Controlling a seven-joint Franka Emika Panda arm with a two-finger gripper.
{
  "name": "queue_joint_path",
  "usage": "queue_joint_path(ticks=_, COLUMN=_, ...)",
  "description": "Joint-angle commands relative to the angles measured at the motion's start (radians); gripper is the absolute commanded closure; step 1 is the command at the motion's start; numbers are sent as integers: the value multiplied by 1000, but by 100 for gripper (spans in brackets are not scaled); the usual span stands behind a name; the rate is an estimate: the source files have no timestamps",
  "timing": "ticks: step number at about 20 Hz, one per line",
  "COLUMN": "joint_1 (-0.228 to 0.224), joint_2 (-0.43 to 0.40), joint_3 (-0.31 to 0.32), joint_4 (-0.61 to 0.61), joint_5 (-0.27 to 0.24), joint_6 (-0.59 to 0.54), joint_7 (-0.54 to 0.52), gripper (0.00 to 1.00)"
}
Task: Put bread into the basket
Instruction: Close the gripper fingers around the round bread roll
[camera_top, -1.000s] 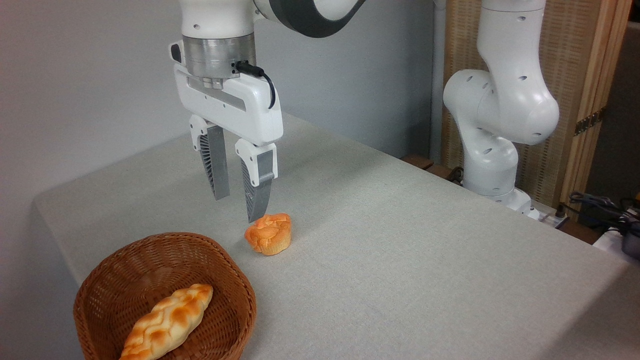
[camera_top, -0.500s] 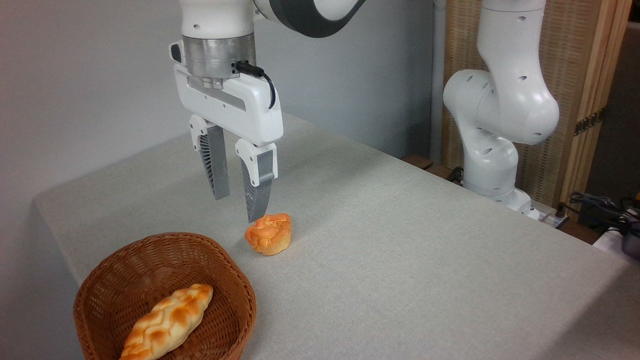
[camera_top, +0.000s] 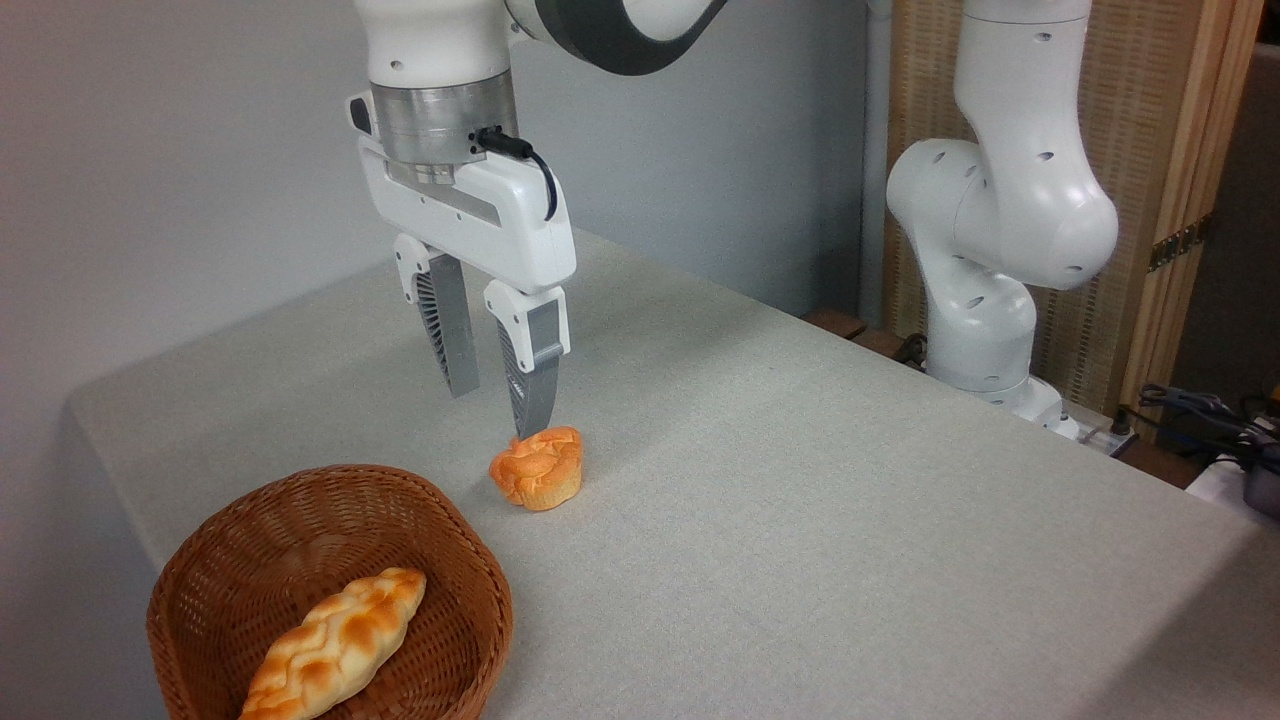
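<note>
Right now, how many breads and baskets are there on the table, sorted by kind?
Round muffin-shaped bun: 1, on the table
Long braided loaf: 1, lying in the basket
Wicker basket: 1
Total: 3 things

A desk (camera_top: 800, 480) with a pale grey cloth carries two things. The wicker basket (camera_top: 250, 520) sits at its near left corner. The bread (camera_top: 537, 468) stands on the cloth just beside it, toward the middle.
</note>
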Motion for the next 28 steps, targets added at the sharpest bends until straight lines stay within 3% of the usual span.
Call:
queue_joint_path(ticks=1, joint_1=-4, joint_2=-8, joint_3=1, joint_4=-32, joint_5=-39, joint_6=-15, joint_7=33, gripper=0)
queue_joint_path(ticks=3, joint_1=-6, joint_2=-19, joint_3=1, joint_4=-65, joint_5=-59, joint_6=-17, joint_7=59, gripper=0)
queue_joint_path(ticks=6, joint_1=-44, joint_2=-36, joint_3=1, joint_4=-117, joint_5=-60, joint_6=-15, joint_7=81, gripper=0)
queue_joint_path(ticks=10, joint_1=-119, joint_2=-50, joint_3=2, joint_4=-216, joint_5=-60, joint_6=57, joint_7=101, gripper=0)
queue_joint_path(ticks=14, joint_1=-147, joint_2=-48, joint_3=4, joint_4=-299, joint_5=-60, joint_6=143, joint_7=108, gripper=0)
queue_joint_path(ticks=17, joint_1=-150, joint_2=-30, joint_3=7, joint_4=-319, joint_5=-60, joint_6=213, joint_7=116, gripper=0)
queue_joint_path(ticks=21, joint_1=-153, joint_2=25, joint_3=5, joint_4=-319, joint_5=-59, joint_6=241, joint_7=118, gripper=0)
queue_joint_path(ticks=27, joint_1=-153, joint_2=44, joint_3=5, joint_4=-318, joint_5=-50, joint_6=252, joint_7=127, gripper=0)
queue_joint_path(ticks=28, joint_1=-153, joint_2=42, joint_3=5, joint_4=-318, joint_5=-50, joint_6=252, joint_7=128, gripper=6)
